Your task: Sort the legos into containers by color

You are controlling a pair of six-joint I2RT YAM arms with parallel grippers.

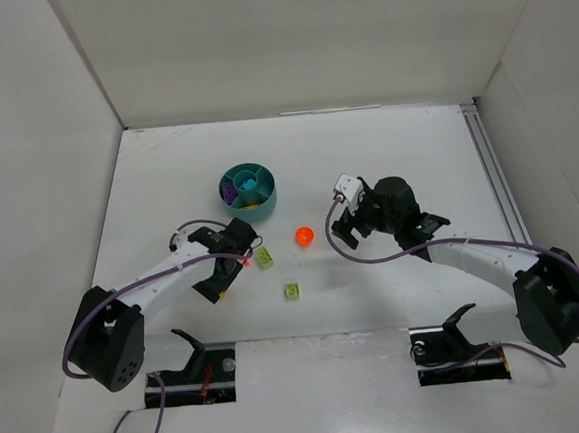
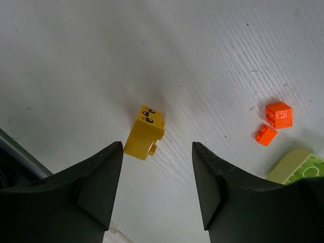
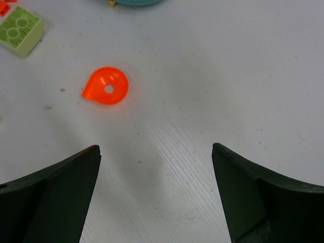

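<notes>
While the left gripper [image 2: 157,147] hangs over the yellow brick [image 2: 144,132] lying on the table at its tips, its jaws stand apart and grip nothing. The dish [image 1: 259,211] just beyond holds purple and teal pieces, so it's partly sorted. Loose: two small orange bricks [image 2: 279,114], two lime bricks [image 1: 265,258], rounded orange piece [image 3: 106,86]. Right gripper [image 3: 156,149] is wide open, empty, near that piece. Roughly half left, I'd judge.

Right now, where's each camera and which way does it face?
Top external: above and behind the bases, looking down on the table; left arm and right arm show.
Left wrist: on left arm, facing down past left gripper at a yellow brick.
Right wrist: on right arm, facing down past right gripper at an orange round piece.
Shared: both wrists see one lime brick.
</notes>
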